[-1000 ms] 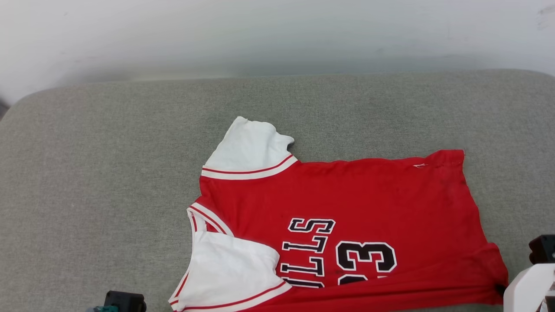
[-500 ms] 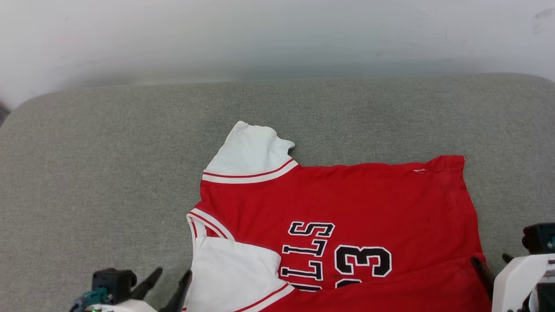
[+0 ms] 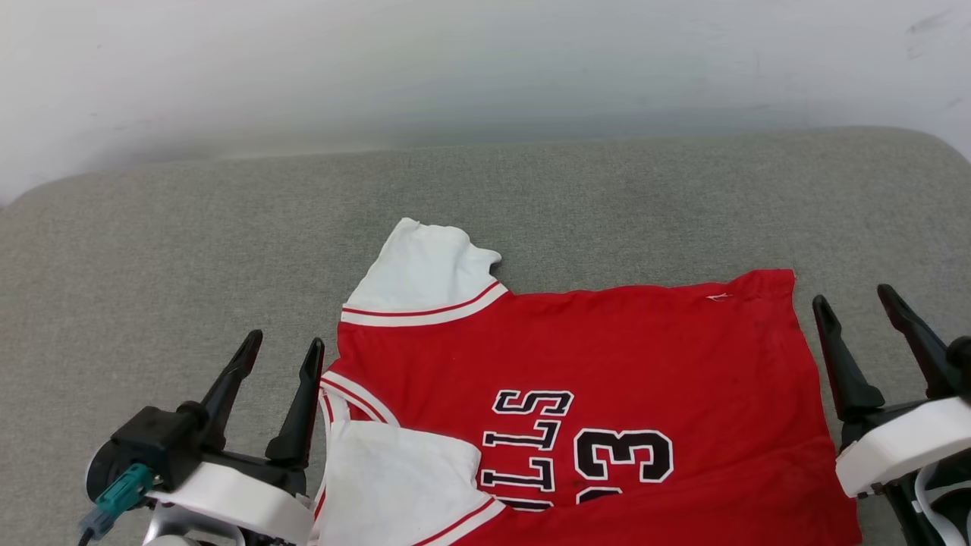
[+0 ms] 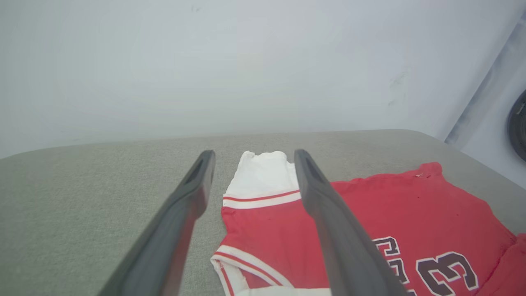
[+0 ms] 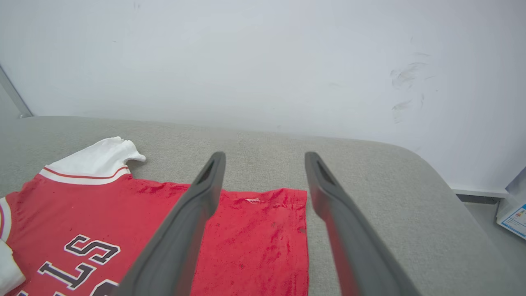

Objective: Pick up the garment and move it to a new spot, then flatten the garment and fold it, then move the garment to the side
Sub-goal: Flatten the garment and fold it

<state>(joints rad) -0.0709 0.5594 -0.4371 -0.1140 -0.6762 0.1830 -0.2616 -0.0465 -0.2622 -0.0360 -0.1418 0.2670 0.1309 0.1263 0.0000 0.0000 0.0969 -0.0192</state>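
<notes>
Between the splayed, empty left hand [image 3: 284,341] and right hand [image 3: 853,296], the garment [image 3: 607,341] lies flat on a nubby cushion [image 3: 152,265].

Bright, even, soft light with no glare. A dim grey shadow band runs along the wall [image 3: 485,61] just above the cushion [image 3: 152,265]. In the wrist views the fingers [image 4: 178,222] blur near the lens, and the cushion's far edge looks bowed.
</notes>
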